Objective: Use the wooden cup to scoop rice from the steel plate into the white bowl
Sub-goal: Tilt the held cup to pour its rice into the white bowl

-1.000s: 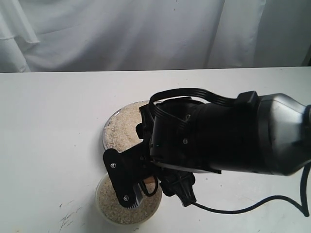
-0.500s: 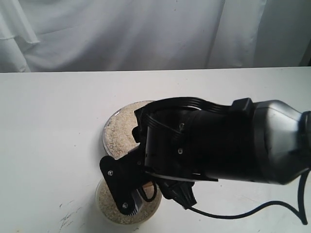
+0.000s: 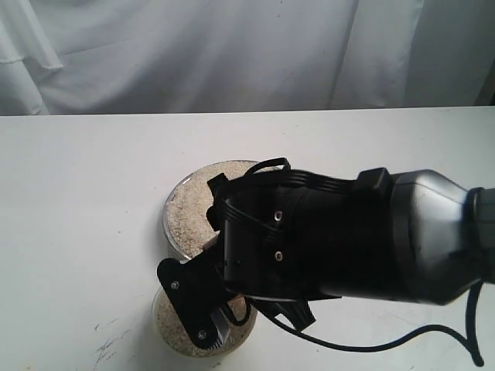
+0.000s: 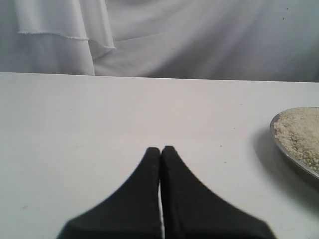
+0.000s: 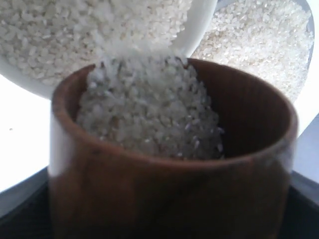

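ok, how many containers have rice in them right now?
3: wide shiny steel plate at the back; small cream-white bowl just in front of it; reddish-brown wooden cup at the bowl's rim. The black arm may hide more.

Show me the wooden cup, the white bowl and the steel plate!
wooden cup (image 5: 164, 199), right wrist view, on its brown outer wall.
white bowl (image 5: 200, 31), right wrist view, on its smooth rim.
steel plate (image 4: 288, 159), left wrist view, on its metal rim.
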Action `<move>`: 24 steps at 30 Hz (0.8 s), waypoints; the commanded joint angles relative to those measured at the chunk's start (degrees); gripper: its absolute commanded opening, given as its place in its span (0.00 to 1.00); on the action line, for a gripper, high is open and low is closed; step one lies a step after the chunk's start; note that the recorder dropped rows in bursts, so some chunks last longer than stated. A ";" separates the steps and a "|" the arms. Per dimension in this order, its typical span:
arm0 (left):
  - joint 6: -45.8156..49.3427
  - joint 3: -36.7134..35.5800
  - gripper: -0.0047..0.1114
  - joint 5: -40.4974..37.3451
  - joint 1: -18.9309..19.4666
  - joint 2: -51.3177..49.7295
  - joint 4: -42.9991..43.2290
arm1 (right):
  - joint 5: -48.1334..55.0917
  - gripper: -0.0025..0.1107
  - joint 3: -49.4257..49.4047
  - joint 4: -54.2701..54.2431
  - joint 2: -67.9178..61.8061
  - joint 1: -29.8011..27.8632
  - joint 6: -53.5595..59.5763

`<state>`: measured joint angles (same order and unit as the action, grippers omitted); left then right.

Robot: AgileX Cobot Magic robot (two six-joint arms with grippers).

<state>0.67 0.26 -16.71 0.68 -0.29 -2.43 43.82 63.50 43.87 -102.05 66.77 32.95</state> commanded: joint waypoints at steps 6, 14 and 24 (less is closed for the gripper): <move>-0.18 -0.26 0.04 0.36 -0.09 0.29 -0.04 | 0.84 0.02 0.42 3.87 -1.49 1.13 -0.22; -0.18 -0.26 0.04 0.36 -0.09 0.29 -0.04 | 0.97 0.02 0.42 7.22 -2.77 1.70 -3.42; -0.18 -0.26 0.04 0.36 -0.09 0.29 -0.04 | 1.49 0.02 0.42 11.17 -2.77 4.08 -3.42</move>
<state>0.67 0.26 -16.71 0.68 -0.29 -2.43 44.88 63.50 52.98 -105.07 69.92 29.75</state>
